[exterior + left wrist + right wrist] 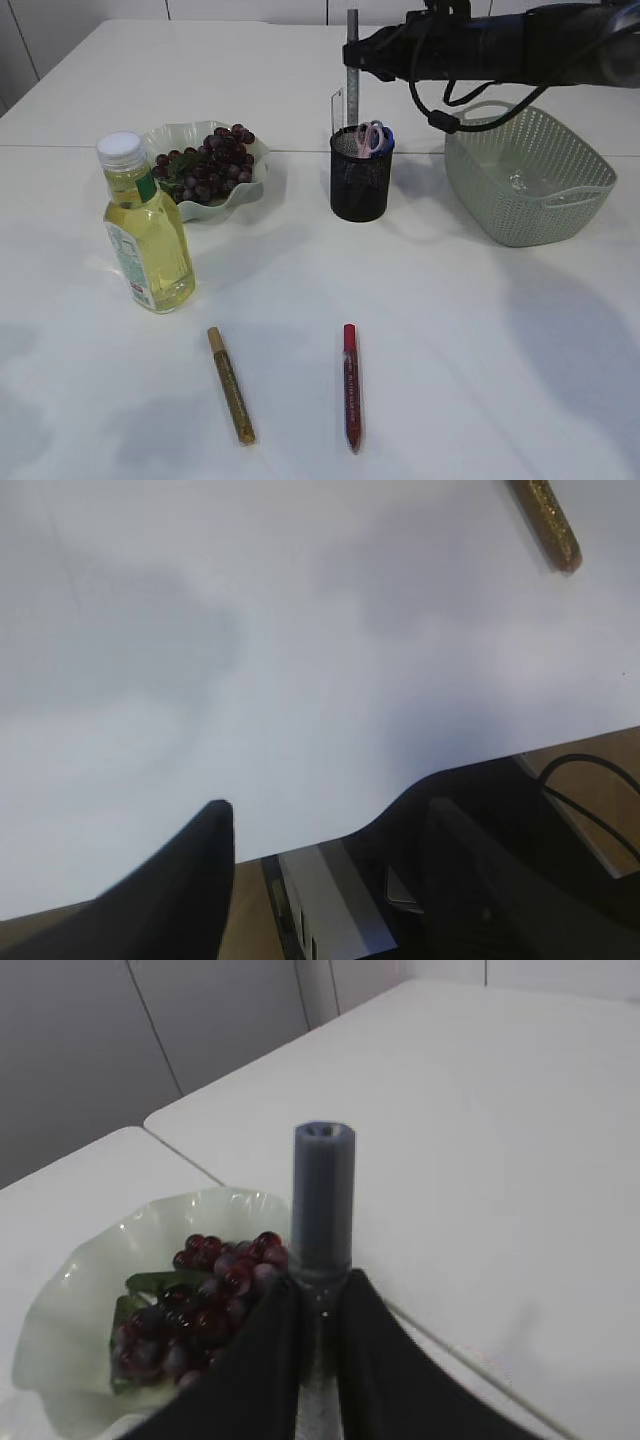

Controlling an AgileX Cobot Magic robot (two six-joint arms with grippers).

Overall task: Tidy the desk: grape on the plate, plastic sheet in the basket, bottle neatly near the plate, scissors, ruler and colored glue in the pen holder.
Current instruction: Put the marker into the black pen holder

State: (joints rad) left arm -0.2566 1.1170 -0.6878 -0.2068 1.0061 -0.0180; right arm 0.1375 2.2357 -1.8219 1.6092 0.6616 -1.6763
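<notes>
Holding a grey glue stick (352,60) upright above the pen holder (361,175), the right claw (318,1360) is clamped tight; left claw (320,880) gapes idle, near. Misaligned, the stick could clip the rim and tip it.

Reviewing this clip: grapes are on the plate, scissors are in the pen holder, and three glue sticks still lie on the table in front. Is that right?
Not quite. Only two glue sticks lie on the table: a gold one and a red one, as the exterior view shows. A third, grey one is gripped upright in the right hand above the pen holder. The grapes on the plate and the scissors are as you say.
</notes>
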